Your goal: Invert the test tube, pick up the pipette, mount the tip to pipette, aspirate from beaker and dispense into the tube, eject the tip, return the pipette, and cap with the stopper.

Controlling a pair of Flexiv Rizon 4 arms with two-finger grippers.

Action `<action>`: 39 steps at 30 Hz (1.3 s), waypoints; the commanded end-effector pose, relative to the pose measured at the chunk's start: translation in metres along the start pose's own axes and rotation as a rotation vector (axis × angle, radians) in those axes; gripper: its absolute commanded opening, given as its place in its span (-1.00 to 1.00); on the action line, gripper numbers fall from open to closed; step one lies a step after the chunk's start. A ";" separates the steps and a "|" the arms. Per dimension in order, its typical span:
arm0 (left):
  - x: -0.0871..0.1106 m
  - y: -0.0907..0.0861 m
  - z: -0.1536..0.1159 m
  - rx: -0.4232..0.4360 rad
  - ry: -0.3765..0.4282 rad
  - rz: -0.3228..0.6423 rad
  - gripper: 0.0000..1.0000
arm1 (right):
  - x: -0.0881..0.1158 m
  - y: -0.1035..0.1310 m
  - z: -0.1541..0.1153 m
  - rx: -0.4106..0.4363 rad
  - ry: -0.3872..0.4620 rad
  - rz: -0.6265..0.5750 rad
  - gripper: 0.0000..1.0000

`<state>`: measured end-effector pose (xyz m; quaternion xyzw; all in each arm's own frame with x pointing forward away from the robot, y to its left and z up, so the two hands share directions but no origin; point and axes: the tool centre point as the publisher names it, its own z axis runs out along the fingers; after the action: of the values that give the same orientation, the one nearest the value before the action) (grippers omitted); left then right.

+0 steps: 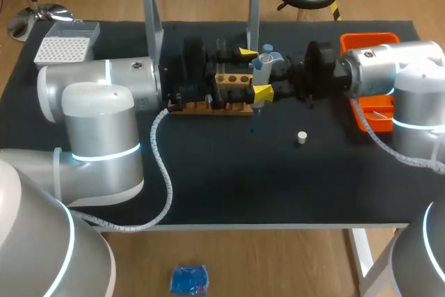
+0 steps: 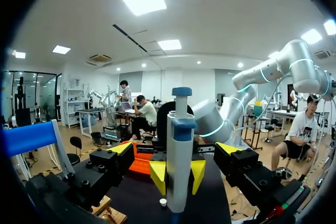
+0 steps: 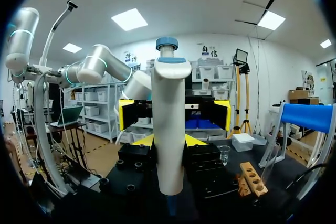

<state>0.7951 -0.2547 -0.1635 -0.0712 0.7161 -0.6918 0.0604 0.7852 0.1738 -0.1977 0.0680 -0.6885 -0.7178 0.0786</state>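
Since the right gripper (image 3: 168, 141) is clamped on the upright pipette (image 3: 169, 124) while the left gripper (image 2: 175, 149) sits wide open, a finger on each side and not touching, this looks like a handover. If right lets go before left squeezes, it drops toward the rack (image 1: 208, 106) under them, and a lopsided squeeze could tilt it.

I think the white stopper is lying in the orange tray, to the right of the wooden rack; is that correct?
Not quite: the white stopper lies on the black table, outside the orange tray, though it is right of the wooden rack. The head view shows it.
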 end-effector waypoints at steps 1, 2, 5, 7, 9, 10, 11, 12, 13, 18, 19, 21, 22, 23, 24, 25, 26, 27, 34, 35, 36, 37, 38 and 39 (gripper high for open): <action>0.001 0.001 0.000 0.004 -0.005 0.000 1.00 | -0.001 0.000 0.001 0.011 -0.005 -0.002 -1.00; 0.001 0.001 0.000 0.004 -0.005 0.000 1.00 | -0.002 0.000 0.001 0.015 -0.007 -0.005 -1.00; 0.001 0.001 0.000 0.004 -0.005 0.000 1.00 | -0.003 0.000 0.000 0.017 -0.009 -0.009 -1.00; 0.001 0.001 0.000 0.004 -0.005 0.000 1.00 | -0.004 0.001 0.000 0.020 -0.011 -0.012 -1.00; 0.001 0.001 0.000 0.004 -0.005 0.000 1.00 | -0.005 0.001 0.000 0.020 -0.017 -0.015 -1.00; 0.001 0.001 0.000 0.004 -0.005 0.000 1.00 | -0.005 0.001 0.000 0.020 -0.018 -0.015 -1.00; 0.001 0.001 0.000 0.004 -0.005 0.000 1.00 | -0.005 0.001 0.000 0.021 -0.019 -0.016 -1.00; 0.001 0.001 0.000 0.004 -0.005 0.000 1.00 | -0.005 0.001 0.000 0.022 -0.020 -0.017 -1.00; 0.001 0.001 0.000 0.004 -0.005 0.000 1.00 | -0.006 0.001 -0.001 0.024 -0.023 -0.019 -1.00; 0.001 0.001 0.000 0.004 -0.005 0.000 0.75 | -0.006 0.001 0.000 0.026 -0.028 -0.020 -1.00; 0.001 0.001 0.000 0.004 -0.005 0.000 0.38 | -0.006 0.001 0.000 0.026 -0.028 -0.019 -1.00; 0.001 0.001 0.000 0.004 -0.005 0.000 0.04 | -0.006 0.000 0.000 0.027 -0.029 -0.018 -1.00; 0.001 0.001 0.000 0.004 -0.005 0.000 -0.10 | -0.006 0.000 0.000 0.028 -0.030 -0.017 -1.00; 0.001 0.001 0.000 0.004 -0.005 0.000 -0.18 | -0.006 0.000 0.001 0.028 -0.031 -0.016 -1.00; 0.001 0.001 0.000 0.004 -0.005 0.000 -0.33 | -0.006 -0.001 0.001 0.028 -0.032 -0.015 -1.00; 0.001 0.001 0.000 0.004 -0.005 0.000 -0.59 | -0.006 -0.001 0.001 0.029 -0.032 -0.015 -1.00; 0.001 0.001 0.000 0.004 -0.005 0.000 -0.90 | -0.006 -0.001 0.001 0.029 -0.032 -0.015 -1.00; 0.001 0.001 0.000 0.004 -0.005 0.000 -1.00 | -0.006 -0.001 0.001 0.029 -0.033 -0.015 -1.00; 0.001 0.001 0.000 0.004 -0.005 0.000 -1.00 | -0.007 -0.001 0.003 0.033 -0.031 -0.012 -1.00; 0.001 0.001 0.000 0.004 -0.005 0.000 -1.00 | -0.007 -0.001 0.003 0.033 -0.031 -0.012 -1.00; 0.001 0.001 0.000 0.004 -0.005 0.000 -1.00 | -0.007 -0.001 0.003 0.033 -0.031 -0.011 -1.00; 0.001 0.001 0.000 0.004 -0.005 0.000 -1.00 | -0.007 -0.001 0.003 0.033 -0.031 -0.010 -1.00; 0.001 0.001 0.000 0.004 -0.005 0.000 -1.00 | -0.007 -0.001 0.003 0.033 -0.032 -0.010 -1.00; 0.001 0.001 0.000 0.004 -0.005 0.000 -1.00 | -0.007 -0.001 0.003 0.033 -0.032 -0.010 -1.00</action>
<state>0.7956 -0.2536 -0.1640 -0.0712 0.7148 -0.6930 0.0609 0.7910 0.1773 -0.1994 0.0613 -0.7004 -0.7083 0.0634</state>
